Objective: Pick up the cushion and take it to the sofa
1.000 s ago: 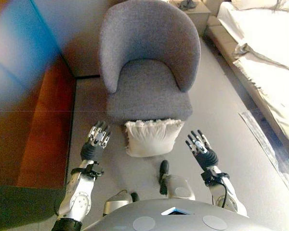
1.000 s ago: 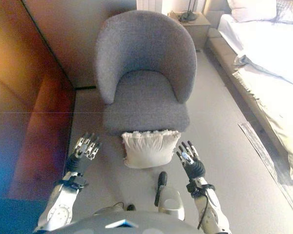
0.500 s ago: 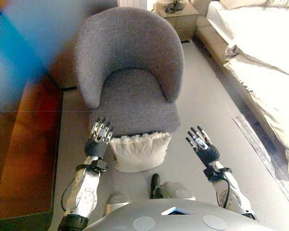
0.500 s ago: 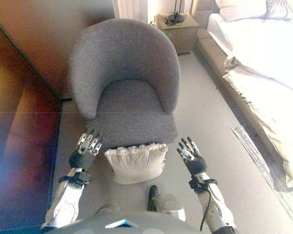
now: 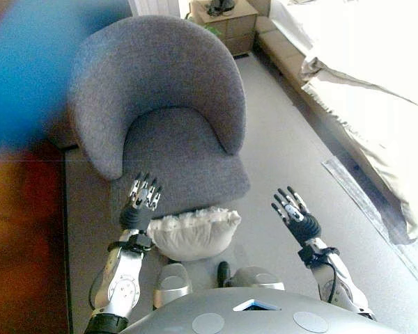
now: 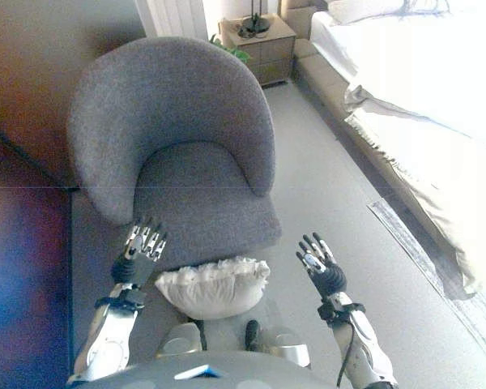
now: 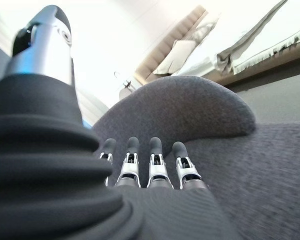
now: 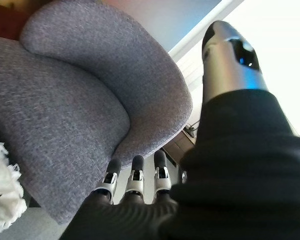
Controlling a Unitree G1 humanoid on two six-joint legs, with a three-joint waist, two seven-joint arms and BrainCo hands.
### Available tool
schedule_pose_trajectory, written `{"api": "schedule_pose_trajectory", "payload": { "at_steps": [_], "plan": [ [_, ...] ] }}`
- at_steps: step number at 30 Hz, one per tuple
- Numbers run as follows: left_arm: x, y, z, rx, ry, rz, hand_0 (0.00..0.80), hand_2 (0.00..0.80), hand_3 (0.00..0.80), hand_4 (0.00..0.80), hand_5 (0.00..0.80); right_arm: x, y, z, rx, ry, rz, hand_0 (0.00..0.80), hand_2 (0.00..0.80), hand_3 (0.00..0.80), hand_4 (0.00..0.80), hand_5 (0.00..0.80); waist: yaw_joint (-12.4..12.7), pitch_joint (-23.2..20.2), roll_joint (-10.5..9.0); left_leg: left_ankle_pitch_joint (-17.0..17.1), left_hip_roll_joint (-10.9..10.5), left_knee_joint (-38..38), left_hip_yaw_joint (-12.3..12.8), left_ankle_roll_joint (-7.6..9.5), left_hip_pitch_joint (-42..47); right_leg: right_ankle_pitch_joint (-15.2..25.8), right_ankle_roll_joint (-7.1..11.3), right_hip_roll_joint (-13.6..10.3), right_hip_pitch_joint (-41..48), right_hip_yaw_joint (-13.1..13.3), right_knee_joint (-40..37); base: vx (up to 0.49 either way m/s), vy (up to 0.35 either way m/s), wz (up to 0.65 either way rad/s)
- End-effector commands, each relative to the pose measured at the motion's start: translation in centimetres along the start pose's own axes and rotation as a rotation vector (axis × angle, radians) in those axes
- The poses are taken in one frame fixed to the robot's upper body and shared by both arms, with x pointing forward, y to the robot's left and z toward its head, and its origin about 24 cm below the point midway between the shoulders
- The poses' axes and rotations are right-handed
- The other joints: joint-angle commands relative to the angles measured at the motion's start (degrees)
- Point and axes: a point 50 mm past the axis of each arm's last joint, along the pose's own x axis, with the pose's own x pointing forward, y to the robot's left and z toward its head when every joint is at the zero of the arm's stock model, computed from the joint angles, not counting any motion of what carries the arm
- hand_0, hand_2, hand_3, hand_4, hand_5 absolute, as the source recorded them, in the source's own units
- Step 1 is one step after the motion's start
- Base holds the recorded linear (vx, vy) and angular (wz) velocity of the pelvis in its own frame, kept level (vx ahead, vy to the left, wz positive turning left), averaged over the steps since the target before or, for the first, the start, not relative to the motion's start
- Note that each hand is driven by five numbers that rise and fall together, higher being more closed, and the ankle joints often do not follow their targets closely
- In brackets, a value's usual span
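A cream cushion (image 5: pixel 191 234) with a ruffled top edge lies on the grey carpet against the front of the grey tub armchair (image 5: pixel 168 118); it also shows in the right eye view (image 6: pixel 213 287). My left hand (image 5: pixel 141 202) is open with straight fingers, just left of the cushion, over the seat's front edge. My right hand (image 5: pixel 296 216) is open, off to the cushion's right with a gap of carpet between. Neither hand touches the cushion. The left wrist view shows its fingers (image 7: pixel 152 167) before the armchair (image 7: pixel 200 120); the right wrist view shows a bit of the cushion's frill (image 8: pixel 1 180).
A bed (image 5: pixel 362 90) with white bedding runs along the right. A wooden nightstand (image 6: pixel 262 42) stands behind the armchair. A dark red-brown wall or cabinet (image 5: pixel 21 229) runs along the left. Grey carpet (image 5: pixel 292 153) lies between armchair and bed.
The camera has moved forward and turned, so chair and cushion shift left and lower. My left hand now sits closer to the cushion's left edge. Both hands stay open.
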Motion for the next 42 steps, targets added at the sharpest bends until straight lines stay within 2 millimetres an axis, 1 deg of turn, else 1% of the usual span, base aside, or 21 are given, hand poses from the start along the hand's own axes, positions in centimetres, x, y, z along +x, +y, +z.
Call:
{"api": "schedule_pose_trajectory", "payload": {
  "at_steps": [1, 4, 8, 11, 13, 14, 15, 16, 18, 19, 21, 23, 26, 29, 32, 35, 37, 39, 40, 41, 42],
  "plan": [
    [0.6, -1.2, 3.1, 0.028, -0.123, -0.083, 0.0, 0.0, 0.0, 0.0, 0.0, 0.8, 1.8, 2.1, 0.029, -0.135, 0.086, 0.0, 0.0, 0.0, 0.0, 0.0, 0.13, -1.13, -4.09, -3.87, -1.41, 8.72, 2.98, 1.48, -3.52, 0.79, 9.78, -10.49, 4.56, 0.43, -1.98, 0.072, 0.146, -0.05],
    [0.9, -1.5, 2.8, 0.047, -0.102, -0.097, 0.0, 0.0, 0.0, 0.0, 0.0, 1.0, 2.1, 2.1, 0.053, -0.151, 0.07, 0.0, 0.0, 0.0, 0.0, 0.0, -0.47, -1.57, -3.88, -6.85, -2.7, 7.34, 4.67, 2.55, -2.02, 1.19, 11.19, -12.07, 4.34, 0.05, -1.6, 0.075, 0.167, 0.09],
    [0.5, -1.6, 2.6, 0.07, -0.077, -0.113, 0.0, 0.0, 0.0, 0.0, 0.0, 1.3, 2.6, 1.9, 0.064, -0.154, 0.073, 0.0, 0.0, 0.0, 0.0, 0.0, 0.09, -1.7, -3.85, -9.27, -4.71, 5.57, 4.89, 4.0, -0.36, 2.55, 12.57, -13.99, 4.21, -0.42, -1.26, 0.073, 0.154, 0.1],
    [0.2, -1.4, 2.6, 0.102, -0.058, -0.113, 0.0, 0.0, 0.0, 0.0, 0.0, 1.7, 3.0, 1.8, 0.067, -0.16, 0.086, 0.0, 0.0, 0.0, 0.0, 0.0, 1.39, -1.61, -3.69, -9.45, -6.33, 3.08, 4.04, 5.23, 0.79, 6.04, 13.03, -16.68, 2.51, -2.04, 1.86, 0.012, 0.121, 0.01],
    [0.2, -1.2, 2.8, 0.147, -0.048, -0.123, 0.0, 0.0, 0.0, 0.0, 0.0, 1.9, 3.4, 1.5, 0.056, -0.164, 0.103, 0.0, 0.0, 0.0, 0.0, 0.0, 2.25, -1.33, -3.19, -9.2, -6.95, 1.5, 4.24, 6.3, 1.51, 10.11, 13.15, -19.63, -0.6, -3.93, 8.88, 0.004, 0.118, -0.12],
    [0.1, -1.2, 2.8, 0.163, -0.046, -0.12, 0.0, 0.0, 0.0, 0.0, 0.0, 1.9, 3.6, 1.4, 0.048, -0.161, 0.106, 0.0, 0.0, 0.0, 0.0, 0.0, 2.42, -1.11, -2.96, -9.15, -7.12, 1.14, 4.13, 6.52, 1.9, 11.06, 13.05, -20.17, -1.77, -4.19, 10.75, 0.02, 0.087, -0.23],
    [0.2, -1.0, 3.0, 0.178, -0.048, -0.112, 0.0, 0.0, 0.0, 0.0, 0.0, 2.0, 3.6, 1.2, 0.039, -0.155, 0.108, 0.0, 0.0, 0.0, 0.0, 0.0, 2.55, -0.88, -2.78, -9.11, -7.22, 0.87, 4.18, 6.52, 2.35, 12.14, 12.91, -20.75, -2.89, -4.81, 11.34, 0.035, 0.004, -0.11],
    [0.2, -0.8, 3.2, 0.201, -0.054, -0.089, 0.0, 0.0, 0.0, 0.0, 0.0, 2.0, 3.7, 1.1, 0.023, -0.143, 0.114, 0.0, 0.0, 0.0, 0.0, 0.0, 2.61, -0.64, -2.84, -9.19, -7.09, 0.87, 4.57, 6.08, 3.02, 12.77, 12.82, -21.12, -3.39, -5.96, 8.61, 0.034, -0.074, -0.08],
    [0.3, -0.5, 3.6, 0.24, -0.073, -0.062, 0.0, 0.0, 0.0, 0.0, 0.0, 2.3, 4.0, 1.1, 0.002, -0.133, 0.131, 0.0, 0.0, 0.0, 0.0, 0.0, 2.44, -0.42, -3.12, -10.12, -6.75, 1.19, 5.05, 5.45, 3.77, 12.46, 13.15, -20.41, -4.05, -6.97, 2.81, 0.041, -0.145, -0.09],
    [0.5, -0.2, 4.0, 0.271, -0.081, -0.045, 0.0, 0.0, 0.0, 0.0, 0.0, 2.5, 3.8, 1.1, -0.04, -0.126, 0.118, 0.0, 0.0, 0.0, 0.0, 0.0, 2.27, -0.41, -3.29, -10.61, -6.42, 1.48, 4.75, 5.06, 3.94, 12.0, 13.63, -19.31, -4.83, -6.28, 1.02, 0.052, -0.144, -0.13],
    [0.8, 0.2, 4.2, 0.28, -0.079, -0.02, 0.0, 0.0, 0.0, 0.0, 0.0, 3.1, 3.7, 1.6, -0.108, -0.118, 0.117, 0.0, 0.0, 0.0, 0.0, 0.0, 2.76, -0.55, -3.33, -10.09, -5.61, 1.82, 4.08, 4.23, 3.71, 10.55, 13.68, -18.28, -3.03, -6.41, -1.67, 0.035, -0.134, -0.01],
    [0.9, 0.2, 4.1, 0.274, -0.069, -0.012, 0.0, 0.0, 0.0, 0.0, 0.0, 3.6, 3.4, 2.2, -0.124, -0.111, 0.125, 0.0, 0.0, 0.0, 0.0, 0.0, 3.83, -1.14, -3.78, -8.59, -4.71, 1.49, 3.69, 2.85, 3.27, 9.26, 13.78, -17.05, 0.11, -7.74, -4.49, 0.031, -0.119, 0.05],
    [0.6, 0.6, 3.4, 0.276, -0.044, 0.016, 0.0, 0.0, 0.0, 0.0, 0.0, 4.3, 3.1, 2.7, -0.144, -0.119, 0.102, 0.0, 0.0, 0.0, 0.0, 0.0, 5.06, -2.36, -3.91, -7.14, -4.19, -1.27, 3.32, 2.13, 4.04, 8.18, 13.95, -15.74, 2.98, -8.89, -7.58, 0.04, -0.071, -0.04],
    [0.9, 0.6, 2.9, 0.284, -0.027, 0.017, 0.0, 0.0, 0.0, 0.0, 0.0, 4.6, 2.9, 3.1, -0.28, -0.153, 0.047, 0.0, 0.0, 0.0, 0.0, 0.0, 5.93, -3.08, -3.39, -5.18, -3.4, -5.25, 3.38, 1.47, 4.93, 8.11, 13.59, -14.71, 4.48, -10.75, -9.89, -0.017, -0.039, 0.04],
    [1.4, 0.1, 2.7, 0.295, -0.023, -0.004, 0.0, 0.0, 0.0, 0.0, 0.0, 4.8, 3.0, 3.6, -0.312, -0.182, 0.044, 0.0, 0.0, 0.0, 0.0, 0.0, 6.11, -3.36, -2.85, -3.33, -2.93, -8.67, 3.76, 0.91, 5.36, 8.28, 13.28, -13.82, 4.84, -12.16, -11.21, -0.043, -0.021, 0.12],
    [2.4, -0.6, 2.6, 0.295, -0.021, -0.042, 0.0, 0.0, 0.0, 0.0, 0.0, 5.0, 3.3, 4.1, -0.323, -0.213, 0.049, 0.0, 0.0, 0.0, 0.0, 0.0, 5.89, -3.35, -2.37, -2.28, -2.95, -10.24, 3.77, 0.51, 4.95, 8.5, 12.9, -13.09, 4.69, -12.77, -12.49, -0.07, 0.006, 0.04],
    [2.7, -1.1, 2.5, 0.249, -0.01, -0.09, 0.0, 0.0, 0.0, 0.0, 0.0, 5.3, 3.9, 4.3, -0.253, -0.21, 0.097, 0.0, 0.0, 0.0, 0.0, 0.0, 5.7, -3.32, -2.09, -2.36, -3.2, -10.37, 3.83, 0.64, 5.15, 8.64, 12.95, -13.17, 4.8, -12.79, -12.76, -0.019, 0.023, 0.13],
    [2.6, -1.7, 2.0, 0.084, 0.037, -0.195, 0.0, 0.0, 0.0, 0.0, 0.0, 5.2, 5.0, 4.0, -0.04, -0.182, 0.252, 0.0, 0.0, 0.0, 0.0, 0.0, 5.54, -3.13, -1.86, -2.66, -3.26, -10.15, 4.24, 0.92, 5.8, 8.46, 13.0, -13.38, 5.36, -12.7, -12.62, 0.019, 0.008, 0.09],
    [2.6, -2.3, 1.3, -0.058, 0.079, -0.281, 0.0, 0.0, 0.0, 0.0, 0.0, 5.1, 5.9, 3.4, 0.099, -0.157, 0.365, 0.0, 0.0, 0.0, 0.0, 0.0, 5.45, -3.19, -1.76, -2.77, -3.23, -10.12, 4.52, 1.06, 6.01, 8.37, 12.93, -13.43, 5.53, -12.68, -12.64, 0.022, 0.006, 0.05],
    [2.4, -3.5, 0.2, -0.29, 0.142, -0.413, 0.0, 0.0, 0.0, 0.0, 0.0, 5.0, 7.0, 2.7, 0.26, -0.134, 0.524, 0.0, 0.0, 0.0, 0.0, 0.0, 5.42, -3.3, -1.59, -2.88, -3.16, -10.13, 4.84, 1.12, 6.2, 8.29, 12.88, -13.48, 5.7, -12.72, -12.72, 0.02, 0.006, 0.04],
    [2.2, -4.2, -0.2, -0.419, 0.168, -0.487, 0.0, 0.0, 0.0, 0.0, 0.0, 4.9, 7.5, 2.5, 0.344, -0.13, 0.607, 0.0, 0.0, 0.0, 0.0, 0.0, 5.44, -3.28, -1.51, -2.95, -3.13, -10.12, 4.96, 1.13, 6.32, 8.25, 12.88, -13.5, 5.81, -12.76, -12.73, 0.031, 0.006, 0.02]
  ]
}}
